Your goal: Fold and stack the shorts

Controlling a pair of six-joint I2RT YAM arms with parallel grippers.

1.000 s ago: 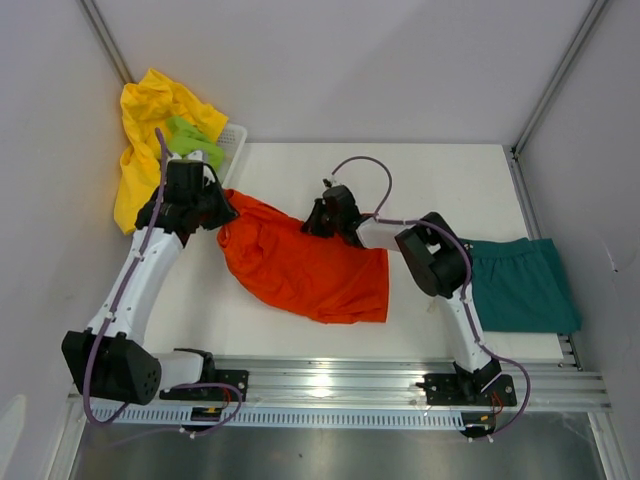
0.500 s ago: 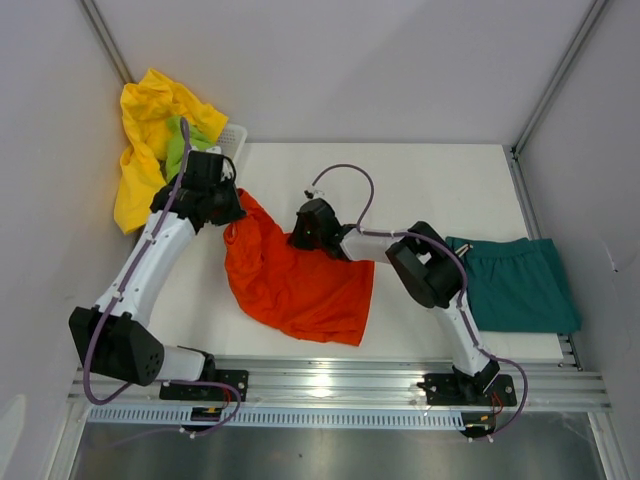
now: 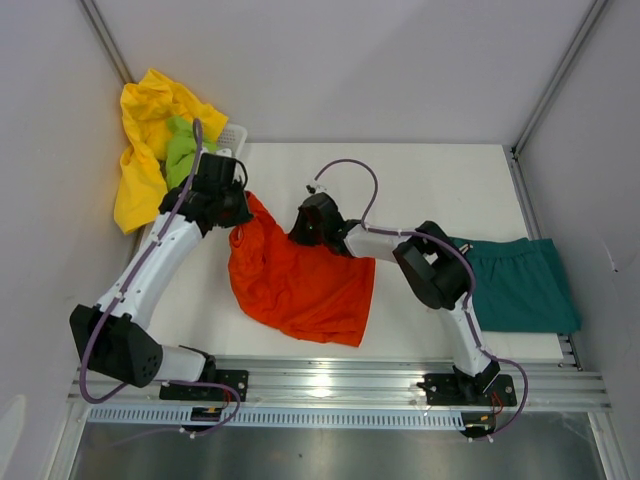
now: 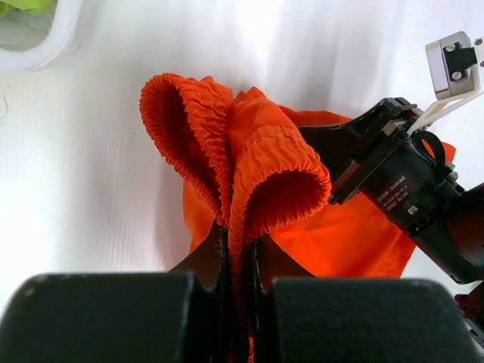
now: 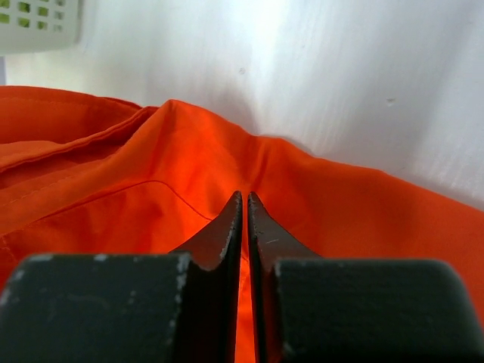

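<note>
Top external view: the left arm (image 3: 150, 268) rises from its base at the near left and leans toward the far side. This puts the left end effector (image 3: 238, 215) at the far left corner of the orange shorts (image 3: 300, 285). The right arm (image 3: 380, 241) folds back on itself. It climbs from the near right base to a dark elbow, then stretches leftward low over the table (image 3: 440, 185), so the right end effector (image 3: 300, 234) meets the far edge of the same shorts. That pair lies crumpled on the table between the two arms, left of centre.

A white basket (image 3: 234, 136) stands at the far left corner of the table, just beyond the left end effector. Green shorts (image 3: 182, 150) lie in it, and yellow shorts (image 3: 140, 130) are heaped over its left side, hanging past the table edge. Teal shorts (image 3: 520, 285) lie flat at the right edge of the table, well apart from the orange pair.

From the left wrist, the left end effector is clamped tight on the gathered waistband (image 4: 272, 170) of the orange shorts, which bulges up in two loops beyond the fingertips. From the right wrist, the right end effector's fingers (image 5: 219, 231) stand only a thin slit apart, with their tips against the orange cloth. Whether any cloth is pinched between them cannot be told.
</note>
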